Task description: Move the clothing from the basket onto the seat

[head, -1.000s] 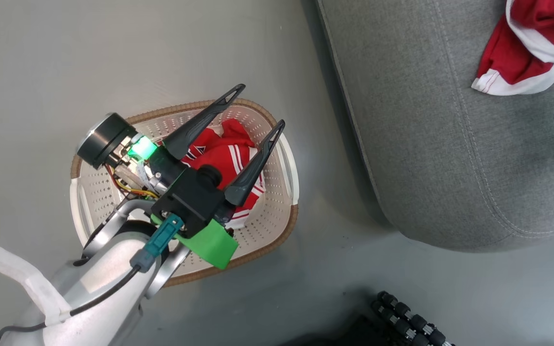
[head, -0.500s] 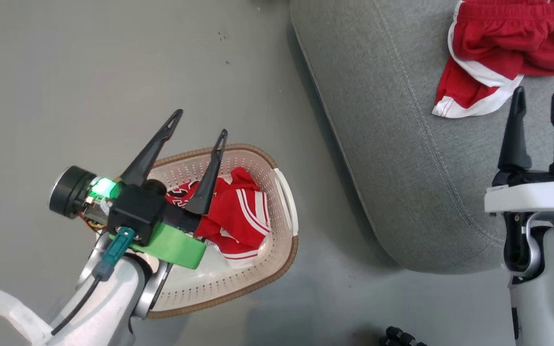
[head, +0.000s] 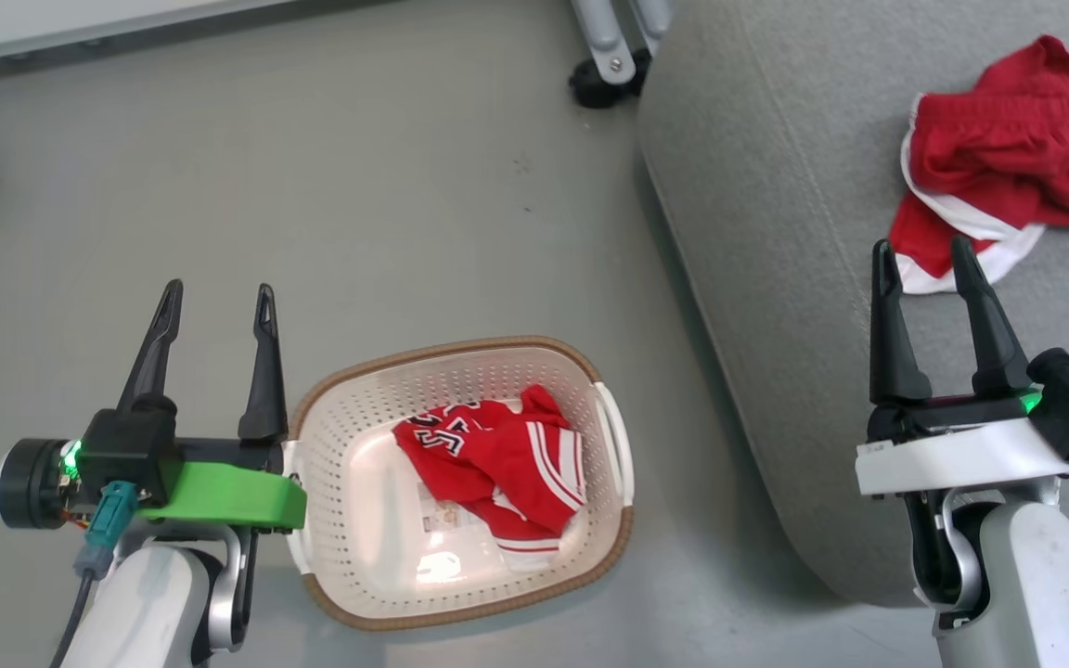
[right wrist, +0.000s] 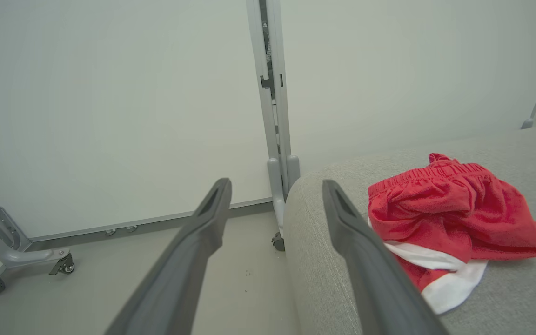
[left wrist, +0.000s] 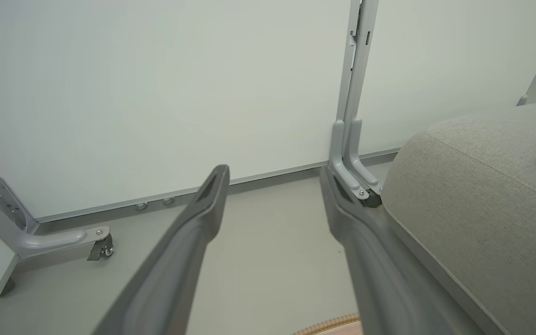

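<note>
Jersey (head: 497,464), red, thin fabric, white stripes and black-and-white lettering: lies crumpled inside the basket (head: 460,349), toward its right half. Judged light, limp and apt to drape or slip. Best pinched at the raised bunch of folds on top of the heap, where several layers gather.

Shorts (head: 998,176), red with white trim: already on the seat (head: 776,278), rumpled.

Basket: cream, perforated, brown rim, standing on the floor (head: 358,186) just beside the seat.

Left gripper (head: 217,292): jaws spread, holding nothing, just left of the basket, over the floor.

Right gripper (head: 921,246): jaws spread, holding nothing, over the seat, tips near the shorts.
</note>
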Available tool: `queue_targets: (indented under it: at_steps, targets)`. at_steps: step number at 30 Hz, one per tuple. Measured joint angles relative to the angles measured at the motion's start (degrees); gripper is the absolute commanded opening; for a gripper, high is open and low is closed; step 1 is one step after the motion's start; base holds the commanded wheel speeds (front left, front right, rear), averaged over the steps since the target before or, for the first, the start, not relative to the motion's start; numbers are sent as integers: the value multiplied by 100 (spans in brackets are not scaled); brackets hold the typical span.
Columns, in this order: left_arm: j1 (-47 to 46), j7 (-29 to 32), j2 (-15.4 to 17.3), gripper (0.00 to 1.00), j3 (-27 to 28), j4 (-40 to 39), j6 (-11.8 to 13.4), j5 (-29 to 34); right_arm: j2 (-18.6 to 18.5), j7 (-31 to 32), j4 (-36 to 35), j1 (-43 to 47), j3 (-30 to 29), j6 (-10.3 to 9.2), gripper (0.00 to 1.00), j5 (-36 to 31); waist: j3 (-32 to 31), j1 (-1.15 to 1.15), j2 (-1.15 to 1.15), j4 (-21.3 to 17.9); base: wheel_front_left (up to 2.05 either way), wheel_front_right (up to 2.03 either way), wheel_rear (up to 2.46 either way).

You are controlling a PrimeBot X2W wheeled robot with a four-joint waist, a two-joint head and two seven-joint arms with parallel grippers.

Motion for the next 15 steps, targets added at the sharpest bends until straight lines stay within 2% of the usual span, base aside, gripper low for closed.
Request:
queue_targets:
  at_steps: [6,15]
  targets:
    - [267,-24,-140,100,442,24,-20,-41,-13,288,-241,281,125,0,100,-125,-296,0,0,423,0,0,0]
    - [1000,-25,-423,100,1034,-7,-420,133,-26,531,-360,678,223,0,100,-220,-855,0,0,797,0,0,0]
